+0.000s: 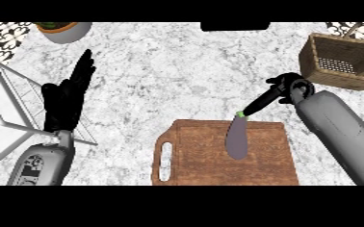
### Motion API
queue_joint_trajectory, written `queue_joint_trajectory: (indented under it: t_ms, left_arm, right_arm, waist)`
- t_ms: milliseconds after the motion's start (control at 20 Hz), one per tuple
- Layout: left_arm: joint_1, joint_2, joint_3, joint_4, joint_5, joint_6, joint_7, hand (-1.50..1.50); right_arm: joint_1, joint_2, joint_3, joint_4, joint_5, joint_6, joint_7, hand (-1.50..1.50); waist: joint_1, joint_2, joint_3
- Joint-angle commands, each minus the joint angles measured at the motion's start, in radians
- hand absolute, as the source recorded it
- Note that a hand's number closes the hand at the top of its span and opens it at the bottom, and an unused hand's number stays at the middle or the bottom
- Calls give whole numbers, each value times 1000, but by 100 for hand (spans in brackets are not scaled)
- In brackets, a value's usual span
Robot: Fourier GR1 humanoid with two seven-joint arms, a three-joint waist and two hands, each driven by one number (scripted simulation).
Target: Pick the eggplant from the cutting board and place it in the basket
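A long, dull-purple eggplant (237, 138) with a small green stem cap lay on the brown wooden cutting board (202, 161) near the board's far edge, its stem end pointing away from the robot and slightly to the right. The black right hand (283, 89) came in from the right on its grey forearm. It was open, with its fingers (257, 103) stretched out straight and slanting down to the green cap, not curled round the eggplant. Whether the tips actually touched the stem could not be made out. The square woven wicker basket (318, 61) stood at the far right of the white-and-grey marble counter (177, 67), well apart from the board. The black left hand (65, 98) rested open at the left with its fingers up, beside a white wire rack (18, 101). A grey pot (70, 32) holding a plant sat in the far left corner.
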Motion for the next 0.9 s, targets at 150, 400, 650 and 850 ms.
queue_joint_trajectory:
  t_ms: [150, 400, 650, 850]
  left_arm:
    - [67, 30, 124, 29, 87, -21, -45, 0]
    - [47, 41, 140, 35, 74, -27, -38, 0]
    - [117, -6, 89, 3, 50, -26, -82, 0]
    - [88, 17, 132, -7, 57, -52, -56, 0]
  right_arm:
    - [60, 31, 62, -132, 56, -138, 191, -150]
    - [74, 27, 42, -163, 63, -177, 187, -150]
    - [58, 51, 54, -170, 80, -194, 222, -150]
    - [105, 42, 68, -184, 84, -204, 213, -150]
  waist:
    - [1, 3, -20]
    - [4, 6, -19]
    - [18, 6, -20]
    - [16, 6, -19]
